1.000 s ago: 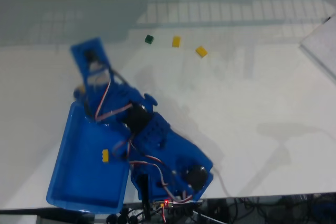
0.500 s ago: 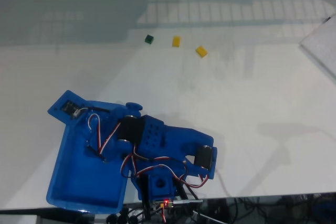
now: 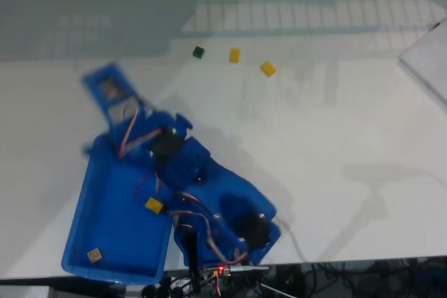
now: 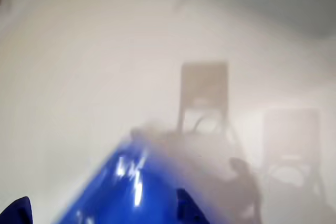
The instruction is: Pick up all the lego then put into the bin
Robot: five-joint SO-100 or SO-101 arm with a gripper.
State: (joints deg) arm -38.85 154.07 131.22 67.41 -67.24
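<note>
While the arm (image 3: 188,172) sprawls over the right edge of the bin (image 3: 94,204), its gripper (image 3: 108,88) sits out past the bin's top corner, at about ten o'clock from the base in the fixed view. It's smeared with motion, but the jaws are apart, gripping nothing between them.

Two bricks lie in the bin: a yellow one (image 3: 154,204) by the right wall, a tan one (image 3: 93,255) down near the bottom-left corner. Three wait on the table (image 3: 335,137) in a row at roughly twelve o'clock: green brick (image 3: 198,51), yellow brick (image 3: 235,54), and a second yellow brick (image 3: 267,68) turned at an angle.

By my read these are featherweight, rigid, smooth plastic pieces that won't crush but will skid or pop out of a sloppy pinch. Best hold looks like square across two flat opposite sides, coming down from above, jaws lined up with each brick's own angle. The wrist view is a blur of blue bin corner (image 4: 131,192) and pale table.
</note>
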